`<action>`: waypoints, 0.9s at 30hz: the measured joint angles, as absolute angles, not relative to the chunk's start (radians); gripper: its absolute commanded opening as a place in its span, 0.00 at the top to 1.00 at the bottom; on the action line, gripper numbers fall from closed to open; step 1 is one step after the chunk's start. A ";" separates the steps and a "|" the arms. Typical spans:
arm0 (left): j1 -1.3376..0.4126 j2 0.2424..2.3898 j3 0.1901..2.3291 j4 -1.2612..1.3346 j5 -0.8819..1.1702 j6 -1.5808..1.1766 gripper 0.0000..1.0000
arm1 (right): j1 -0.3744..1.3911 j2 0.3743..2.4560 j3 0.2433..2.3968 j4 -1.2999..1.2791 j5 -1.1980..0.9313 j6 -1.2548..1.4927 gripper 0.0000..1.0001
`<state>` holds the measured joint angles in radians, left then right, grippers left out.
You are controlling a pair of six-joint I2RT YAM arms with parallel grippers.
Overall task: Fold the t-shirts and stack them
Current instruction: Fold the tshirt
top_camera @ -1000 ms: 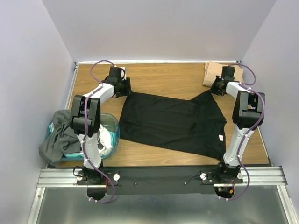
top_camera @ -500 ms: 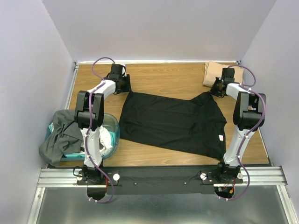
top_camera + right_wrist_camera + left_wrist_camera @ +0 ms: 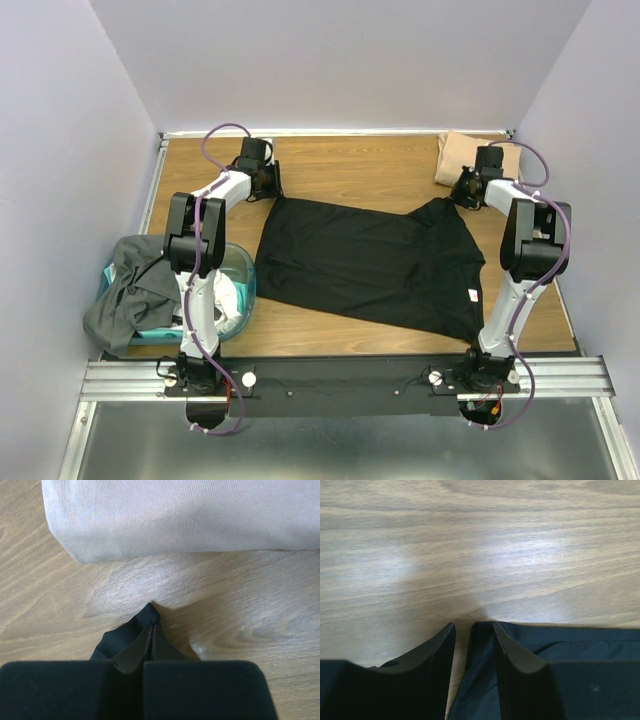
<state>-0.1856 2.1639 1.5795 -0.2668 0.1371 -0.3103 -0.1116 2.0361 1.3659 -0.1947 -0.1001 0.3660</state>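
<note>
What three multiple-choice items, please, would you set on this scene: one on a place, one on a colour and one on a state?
1. Where on the table does the tan folded shirt lie?
A. far right corner
B. near left corner
C. middle

2. What colour is the shirt spread flat in the middle?
A. white
B. red
C. black

3. How is the right end effector?
A. wide open over bare wood
B. shut on a corner of the spread shirt
C. out of every view

Key:
1 A, the top view shows it in the far right corner.
2 C, it is plainly black.
3 B, the right wrist view shows black cloth pinched tight.
</note>
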 measured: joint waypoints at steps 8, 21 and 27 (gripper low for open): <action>-0.204 2.164 1.579 -0.267 0.149 -0.310 0.86 | -0.112 2.023 1.348 -0.195 -0.102 0.366 1.00; -0.205 2.182 1.624 -0.280 0.151 -0.314 1.00 | -0.112 2.017 1.425 -0.236 -0.082 0.396 1.00; -0.205 2.199 1.701 -0.282 0.168 -0.321 1.00 | -0.112 2.017 1.523 -0.261 -0.049 0.396 1.00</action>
